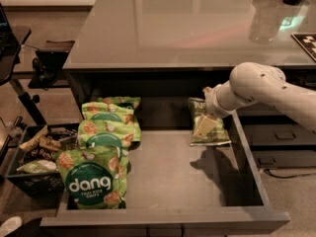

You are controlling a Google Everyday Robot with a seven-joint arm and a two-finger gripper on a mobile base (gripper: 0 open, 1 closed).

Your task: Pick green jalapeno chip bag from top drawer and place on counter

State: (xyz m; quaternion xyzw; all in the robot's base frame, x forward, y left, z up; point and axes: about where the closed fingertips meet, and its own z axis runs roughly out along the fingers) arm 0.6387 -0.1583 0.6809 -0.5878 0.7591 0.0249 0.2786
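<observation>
Glossy counter (187, 28) overhangs the open top drawer (173, 181); green jalapeno chip bag (219, 135) lies back-right inside; gripper (204, 125) right over it, grip I cannot tell; light, crinkly, slippery; pinch a crimped edge.

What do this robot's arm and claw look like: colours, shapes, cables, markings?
The arm is smooth off-white: a thick tube with a bulbous joint dotted with small dark holes, narrowing toward the wrist. The claw is pale cream, at the back right of the top drawer, over the green jalapeno chip bag. No cables or lettering show.
</observation>
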